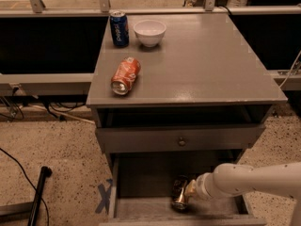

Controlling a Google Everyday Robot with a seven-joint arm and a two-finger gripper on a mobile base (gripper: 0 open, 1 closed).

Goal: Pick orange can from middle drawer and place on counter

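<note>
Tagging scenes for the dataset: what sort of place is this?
Likely a robot test lab, not a home: blue tape mark on speckled floor, loose cables, a lone grey drawer cabinet staged with cans. The gripper sits in the open middle drawer at the orange can.

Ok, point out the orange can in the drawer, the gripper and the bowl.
orange can (178,196): camera view, its dark side, in the middle drawer (141,182).
gripper (191,190): camera view, its tip, beside the can in the drawer.
white bowl (149,31): camera view, its inside, on the counter (211,65).

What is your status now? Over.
Gripper inside middle drawer, at orange can. Can on drawer floor, not yet on counter. Nothing seen in the way.
</note>
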